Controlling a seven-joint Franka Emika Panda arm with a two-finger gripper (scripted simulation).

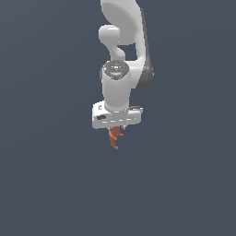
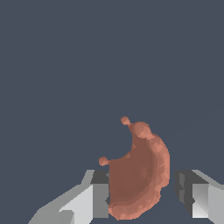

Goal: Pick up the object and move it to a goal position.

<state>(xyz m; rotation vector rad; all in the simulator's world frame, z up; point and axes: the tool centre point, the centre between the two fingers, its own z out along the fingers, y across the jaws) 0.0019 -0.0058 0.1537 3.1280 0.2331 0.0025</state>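
Observation:
The object (image 2: 140, 175) is a small reddish-brown lumpy piece with short stubs. In the wrist view it sits between my two grey fingers, pressed against one pad (image 2: 101, 197), with only a thin sliver of background before the other pad (image 2: 183, 192). My gripper (image 2: 141, 199) is open around it. In the exterior view the object (image 1: 114, 137) sticks out below the white hand, and my gripper (image 1: 118, 127) is mostly hidden by the hand above it. No goal marker shows in either view.
The white arm (image 1: 124, 41) rises from the hand toward the top of the exterior view. Around it there is only a flat dark blue-grey surface (image 1: 46, 184), with no other objects or edges in sight.

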